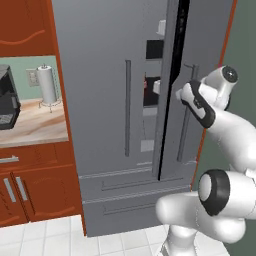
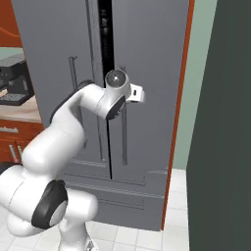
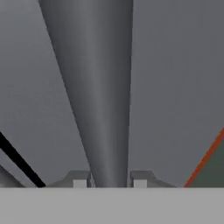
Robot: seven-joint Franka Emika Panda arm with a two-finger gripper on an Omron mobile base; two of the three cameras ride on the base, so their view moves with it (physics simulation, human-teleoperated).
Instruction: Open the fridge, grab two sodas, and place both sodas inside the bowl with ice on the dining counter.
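The tall grey fridge (image 1: 100,75) stands straight ahead of me, its two upper doors parted by a narrow dark gap (image 1: 156,75). White door bins and a bit of red show through that gap; I cannot tell what the red thing is. My gripper (image 1: 183,95) is at the right door's long vertical bar handle (image 1: 186,130), at about mid height. In the hand view the handle (image 3: 103,109) runs up between the two fingertips, and the gripper (image 3: 109,181) is shut on it. From the right side the hand (image 2: 128,93) sits against the same handle (image 2: 124,137).
Left of the fridge (image 2: 152,73), a wall counter carries a black coffee machine (image 1: 7,100) and a paper towel roll (image 1: 48,85) above red-brown cabinets (image 1: 30,185). A dark grey wall (image 2: 220,147) stands close on the right. The fridge's lower drawers (image 1: 130,195) lie below my arm.
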